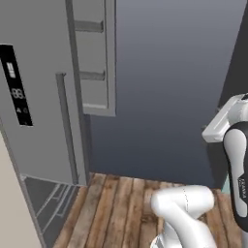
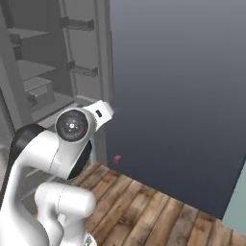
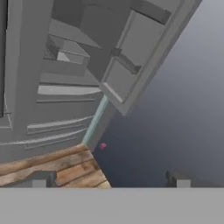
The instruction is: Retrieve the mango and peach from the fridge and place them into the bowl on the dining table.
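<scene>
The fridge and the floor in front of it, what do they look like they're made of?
The fridge looks like matte grey metal or painted steel: flat, even grey with no grain, a matching vertical bar handle, and a glossy black display panel. The floor looks like wood planks, with brown streaked grain and visible seams, though it could be laminate.

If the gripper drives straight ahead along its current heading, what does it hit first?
Probably the lower edge of the open fridge door or the dark wall just beside it. The open gripper has nothing nearer in its path; depth is hard to judge.
</scene>
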Controlling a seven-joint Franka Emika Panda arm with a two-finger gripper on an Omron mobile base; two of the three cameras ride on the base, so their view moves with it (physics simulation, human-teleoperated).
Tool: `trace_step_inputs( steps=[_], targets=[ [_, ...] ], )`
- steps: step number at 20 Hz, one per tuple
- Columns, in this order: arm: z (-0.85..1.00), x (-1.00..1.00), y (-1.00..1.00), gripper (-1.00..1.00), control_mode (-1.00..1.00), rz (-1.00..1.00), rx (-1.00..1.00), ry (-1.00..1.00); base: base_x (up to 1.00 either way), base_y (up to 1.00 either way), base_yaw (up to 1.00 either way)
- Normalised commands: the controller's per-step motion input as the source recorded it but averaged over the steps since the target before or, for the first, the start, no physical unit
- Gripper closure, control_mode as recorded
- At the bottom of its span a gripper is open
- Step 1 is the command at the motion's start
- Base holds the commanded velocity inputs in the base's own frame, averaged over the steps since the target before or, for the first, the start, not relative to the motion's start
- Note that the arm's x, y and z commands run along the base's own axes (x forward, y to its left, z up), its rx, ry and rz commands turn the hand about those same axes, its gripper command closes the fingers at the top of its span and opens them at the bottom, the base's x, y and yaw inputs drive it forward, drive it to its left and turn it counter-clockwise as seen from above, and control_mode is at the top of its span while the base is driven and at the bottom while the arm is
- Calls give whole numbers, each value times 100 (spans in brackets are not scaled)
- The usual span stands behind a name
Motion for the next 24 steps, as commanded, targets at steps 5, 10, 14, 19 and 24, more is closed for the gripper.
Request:
trace_step_inputs(
  steps=[5,10,14,19,24],
  targets=[
    [0,0,0,-100,100,0,0,0,13,8,48],
    [0,0,0,-100,100,0,0,0,32,2,46],
    [0,0,0,-100,100,0,0,0,38,0,43],
    [0,0,0,-100,100,0,0,0,41,0,41],
    [0,0,0,-100,100,0,0,0,33,-9,38]
  ],
)
